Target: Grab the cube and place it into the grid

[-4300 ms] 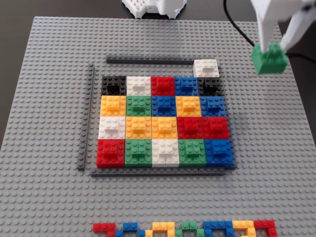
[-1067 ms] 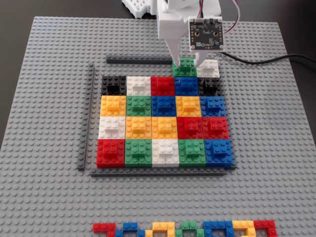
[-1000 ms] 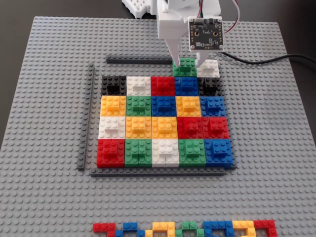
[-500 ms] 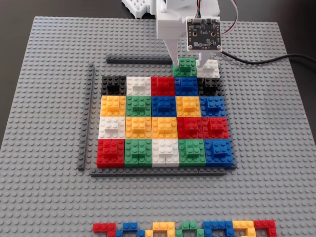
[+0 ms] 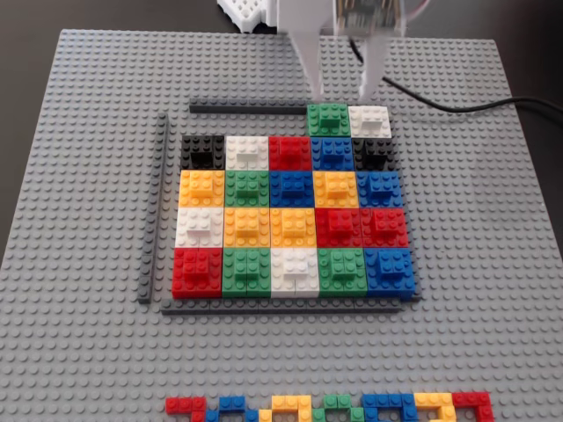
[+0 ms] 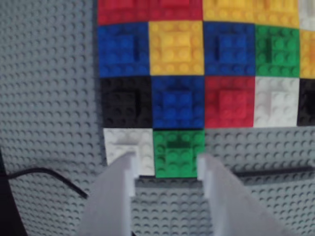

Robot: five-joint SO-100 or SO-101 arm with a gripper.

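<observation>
You have the cube seated on the grey baseplate at the far edge of the grid, in the row that is only starting to fill: it sits touching the white block on its right in the fixed view, directly behind a blue block, and at the right-hand end of the thin dark grey strip that frames that side. That spot makes sense, since placing it against the white block keeps the new row in line with the columns below. Your gripper is apart and holds nothing; in the wrist view its two white fingers stand on either side of the cube's near edge, clear of its sides as far as the picture shows, with the cube just ahead of the tips. In the fixed view the fingers hang above and behind the cube, so it appears released. Judging from this, the placement looks done; whether the cube is pressed fully onto the studs cannot be told.
</observation>
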